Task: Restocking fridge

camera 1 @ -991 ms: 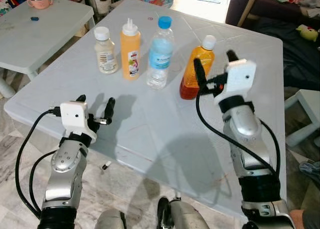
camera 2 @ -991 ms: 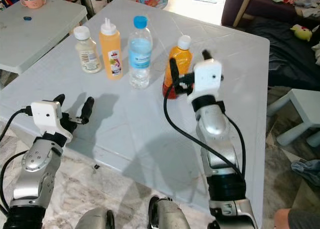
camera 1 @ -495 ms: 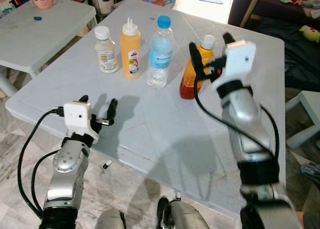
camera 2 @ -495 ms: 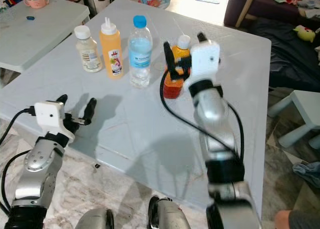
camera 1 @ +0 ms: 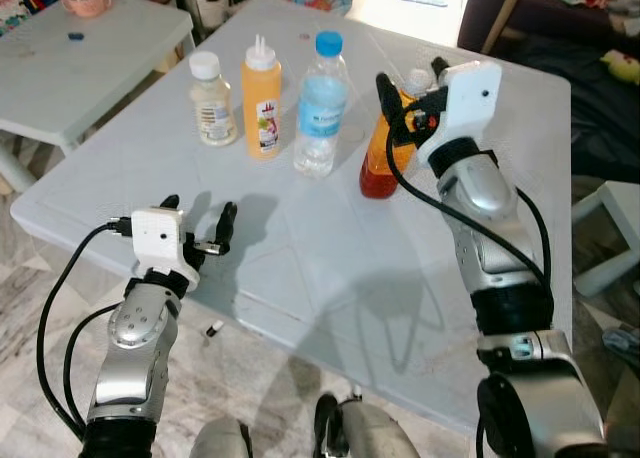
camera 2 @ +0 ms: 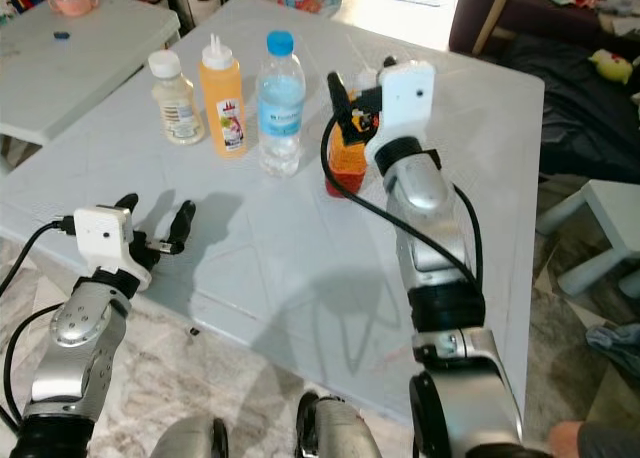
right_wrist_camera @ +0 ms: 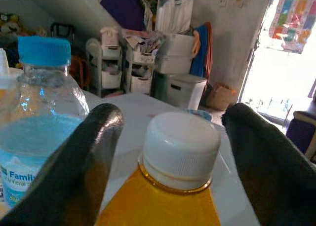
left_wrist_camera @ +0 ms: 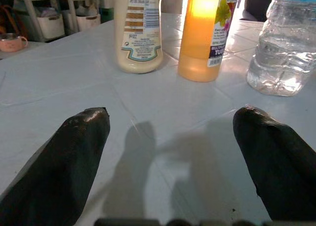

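Orange juice bottle [camera 1: 383, 148] is standing on the white table [camera 1: 300, 248], and the right gripper [right_wrist_camera: 168, 152], fingers spread, is now straddling its cap after rising from mid-body, readying a grasp. Left gripper [camera 1: 195, 218] is hovering open.

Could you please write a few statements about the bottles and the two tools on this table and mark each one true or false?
1. The right tool is open, its fingers either side of the orange bottle's white cap. True.
2. The water bottle has a red cap. False: it is blue.
3. The left tool holds the cream bottle. False: it is open, near the table edge, apart from the bottles.
4. Four bottles stand upright. True.
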Motion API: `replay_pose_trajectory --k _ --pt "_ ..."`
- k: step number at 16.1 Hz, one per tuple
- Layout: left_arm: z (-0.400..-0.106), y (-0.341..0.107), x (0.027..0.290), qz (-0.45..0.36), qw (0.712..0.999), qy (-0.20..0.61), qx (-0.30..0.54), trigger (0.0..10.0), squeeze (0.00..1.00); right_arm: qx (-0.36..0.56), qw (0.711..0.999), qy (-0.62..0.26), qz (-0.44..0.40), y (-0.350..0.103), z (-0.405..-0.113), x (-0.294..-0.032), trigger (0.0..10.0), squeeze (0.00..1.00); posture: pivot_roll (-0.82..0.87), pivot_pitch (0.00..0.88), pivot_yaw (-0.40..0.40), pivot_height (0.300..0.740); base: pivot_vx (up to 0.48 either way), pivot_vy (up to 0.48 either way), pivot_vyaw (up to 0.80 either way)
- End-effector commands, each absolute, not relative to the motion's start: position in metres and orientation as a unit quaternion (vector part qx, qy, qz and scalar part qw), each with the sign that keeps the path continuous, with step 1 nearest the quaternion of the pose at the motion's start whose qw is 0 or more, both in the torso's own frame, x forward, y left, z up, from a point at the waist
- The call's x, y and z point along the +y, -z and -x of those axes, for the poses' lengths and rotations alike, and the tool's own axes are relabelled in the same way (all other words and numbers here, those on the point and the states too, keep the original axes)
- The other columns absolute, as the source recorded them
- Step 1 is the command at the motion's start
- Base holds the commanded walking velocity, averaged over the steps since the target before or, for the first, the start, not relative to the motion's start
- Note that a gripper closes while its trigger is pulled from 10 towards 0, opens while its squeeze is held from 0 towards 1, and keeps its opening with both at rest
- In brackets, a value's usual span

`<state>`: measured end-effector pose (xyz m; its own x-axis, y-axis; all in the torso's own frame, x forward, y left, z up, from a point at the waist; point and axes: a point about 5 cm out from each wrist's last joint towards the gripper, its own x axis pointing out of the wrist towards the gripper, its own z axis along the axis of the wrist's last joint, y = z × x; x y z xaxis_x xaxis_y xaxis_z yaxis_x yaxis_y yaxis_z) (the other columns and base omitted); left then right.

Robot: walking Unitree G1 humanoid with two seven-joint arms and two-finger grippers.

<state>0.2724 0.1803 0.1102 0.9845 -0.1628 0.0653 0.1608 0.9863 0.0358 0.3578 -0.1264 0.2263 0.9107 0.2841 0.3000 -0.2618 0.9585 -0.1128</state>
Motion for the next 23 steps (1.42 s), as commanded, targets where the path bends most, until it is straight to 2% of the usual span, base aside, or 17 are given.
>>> replay_pose_trajectory --k 1,3,6,8,17,21,22,23 --pt "-0.27 -0.11 0.18 -0.02 0.996 0.081 -0.029 10.0 0.0 -0.154 0.979 -0.134 0.028 -0.229 -0.361 -0.13 1.1 0.0 -0.01 0.14 -0.058 0.74 0.0 0.0 0.0" --pt "-0.271 -0.109 0.18 -0.022 0.996 0.082 -0.027 10.0 0.0 -0.134 0.983 -0.124 0.017 -0.227 -0.363 -0.132 0.7 0.0 -0.01 0.14 -0.059 0.74 0.0 0.0 0.0" --pt "-0.272 -0.108 0.18 -0.023 0.996 0.081 -0.024 10.0 0.0 -0.121 0.984 -0.128 0.015 -0.225 -0.364 -0.132 0.9 0.0 -0.01 0.141 -0.061 0.74 0.0 0.0 0.0" --pt "-0.27 -0.106 0.179 -0.025 0.996 0.083 -0.019 10.0 0.0 -0.093 0.988 -0.122 0.031 -0.22 -0.366 -0.133 0.0 0.0 0.0 0.141 -0.062 0.74 0.0 0.0 0.0" --pt "-0.273 -0.103 0.182 -0.034 0.997 0.064 0.005 10.0 0.0 0.008 0.995 -0.086 0.057 -0.198 -0.369 -0.147 0.0 0.0 0.0 0.148 -0.054 0.74 0.0 0.0 0.0" --pt "-0.277 -0.106 0.178 -0.031 0.998 0.05 -0.004 10.0 0.0 0.009 0.994 -0.091 0.066 -0.192 -0.357 -0.144 0.0 0.0 -0.01 0.11 -0.053 0.74 0.0 0.0 0.0" --pt "-0.278 -0.106 0.176 -0.03 0.998 0.05 -0.005 10.0 0.0 0.007 0.993 -0.098 0.068 -0.192 -0.355 -0.142 0.8 0.0 -0.01 0.11 -0.053 0.74 0.0 0.0 0.0" --pt "-0.279 -0.105 0.174 -0.025 0.998 0.052 -0.002 10.0 0.0 0.018 0.992 -0.087 0.094 -0.188 -0.352 -0.143 10.0 0.0 -0.02 0.109 -0.049 0.74 0.0 0.0 0.0"
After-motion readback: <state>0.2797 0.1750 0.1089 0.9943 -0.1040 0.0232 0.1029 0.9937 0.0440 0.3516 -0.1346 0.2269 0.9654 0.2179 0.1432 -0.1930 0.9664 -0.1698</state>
